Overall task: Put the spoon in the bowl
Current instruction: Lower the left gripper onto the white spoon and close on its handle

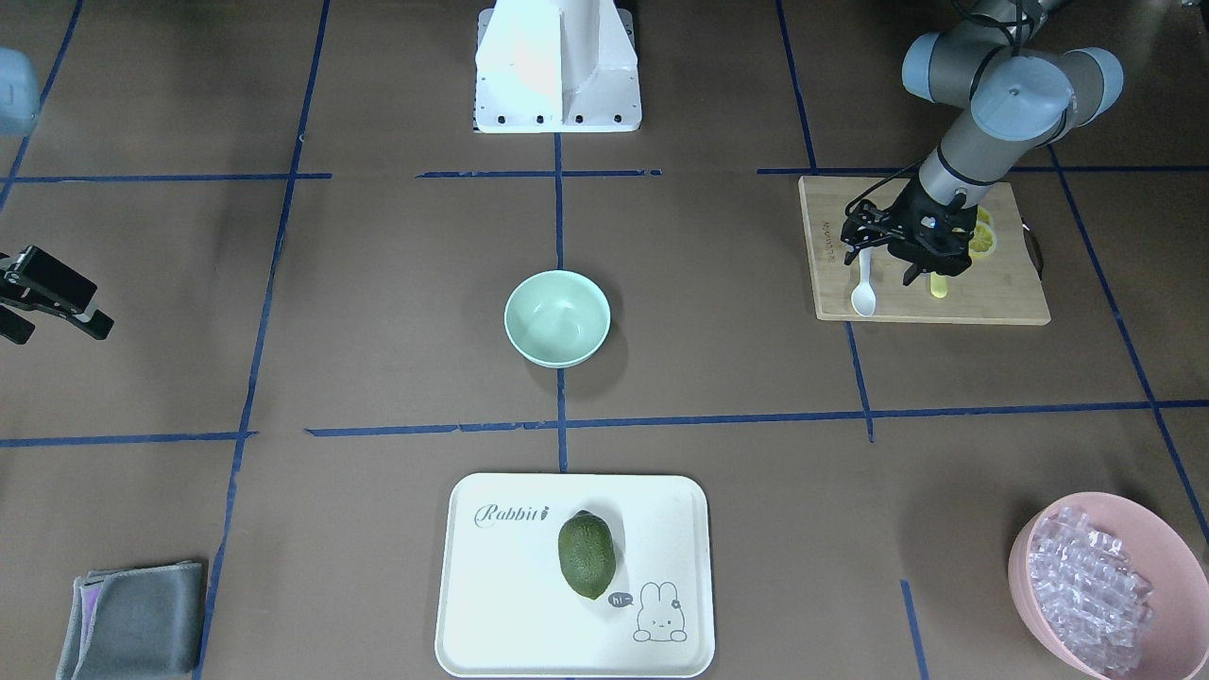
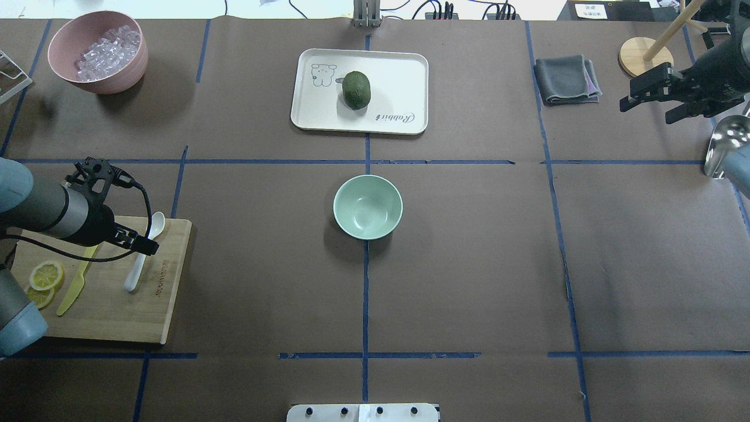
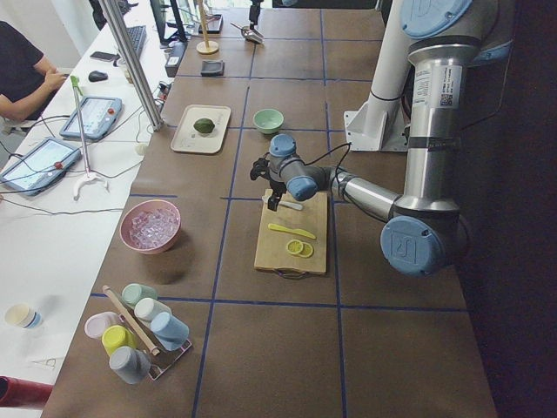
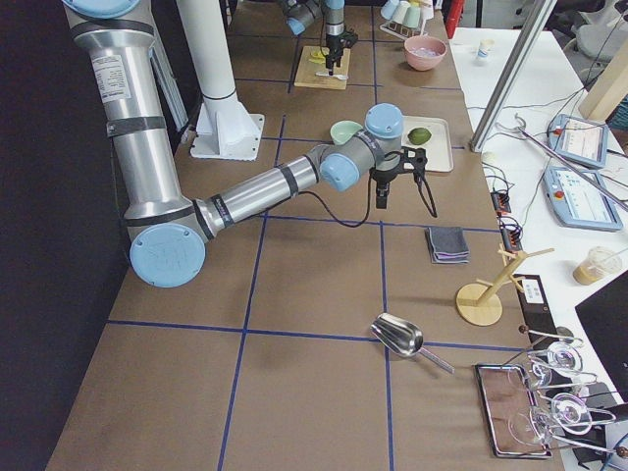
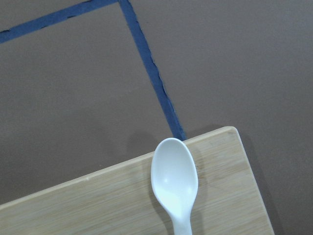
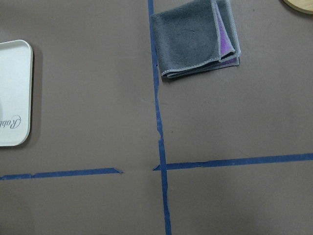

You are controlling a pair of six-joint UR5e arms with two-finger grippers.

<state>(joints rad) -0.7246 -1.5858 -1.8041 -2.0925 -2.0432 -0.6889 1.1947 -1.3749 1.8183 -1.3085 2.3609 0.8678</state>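
The white spoon [image 1: 863, 295] lies on the wooden cutting board [image 1: 992, 295], with its scoop at the board's corner. It also shows in the overhead view [image 2: 154, 224] and the left wrist view [image 5: 174, 181]. My left gripper [image 1: 888, 264] hangs low over the spoon's handle with its jaws apart, and the spoon still rests on the board. The mint-green bowl [image 1: 557, 316] stands empty at the table's middle [image 2: 368, 206]. My right gripper [image 2: 647, 111] is open and empty, far off at the table's right end [image 1: 52, 326].
A yellow-green knife [image 2: 73, 293] and lemon slices [image 2: 47, 274] share the board. A white tray [image 2: 398, 76] holds a green fruit [image 2: 356, 89]. A pink bowl [image 2: 99, 85] of clear cubes, a grey cloth [image 2: 565, 79], a metal scoop [image 2: 723, 146] and a wooden stand [image 2: 644, 55] sit around the edges.
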